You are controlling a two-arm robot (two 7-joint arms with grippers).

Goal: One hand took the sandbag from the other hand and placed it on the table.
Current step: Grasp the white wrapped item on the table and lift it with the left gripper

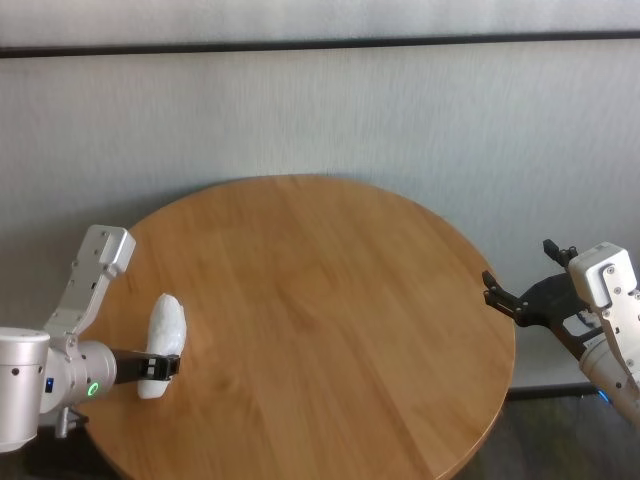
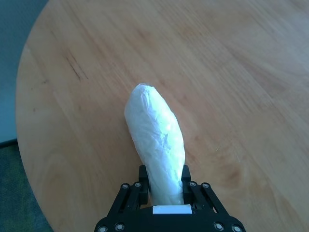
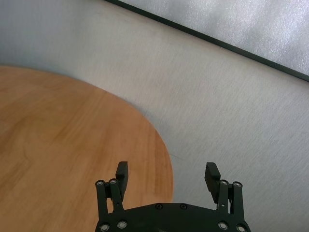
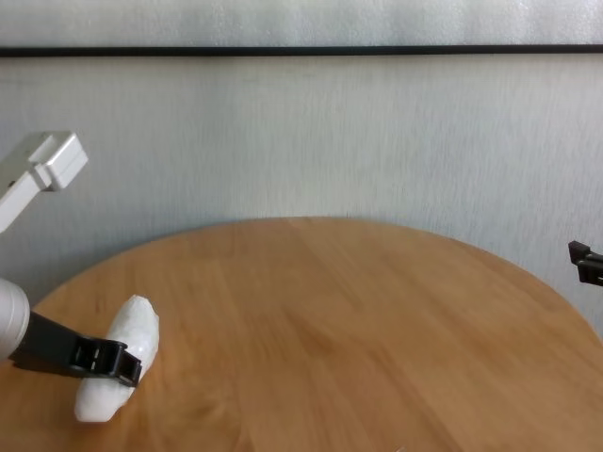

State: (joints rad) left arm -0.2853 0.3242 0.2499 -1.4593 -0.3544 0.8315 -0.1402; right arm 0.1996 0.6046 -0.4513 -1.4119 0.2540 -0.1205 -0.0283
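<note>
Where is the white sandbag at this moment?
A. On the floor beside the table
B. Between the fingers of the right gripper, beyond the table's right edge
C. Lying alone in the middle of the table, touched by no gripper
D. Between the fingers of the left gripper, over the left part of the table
D: the left gripper has its fingers closed on the near end of the sandbag over the left part of the table, while the right gripper stands open and empty past the table's right edge.

Sandbag (image 1: 165, 340) lies on table (image 1: 330, 320) near my left edge, long axis running front to back. Left gripper (image 1: 160, 367) at its near end, seemingly touching both sides. Right gripper (image 1: 520, 300) well apart, just off table's right rim. Wall behind.
</note>
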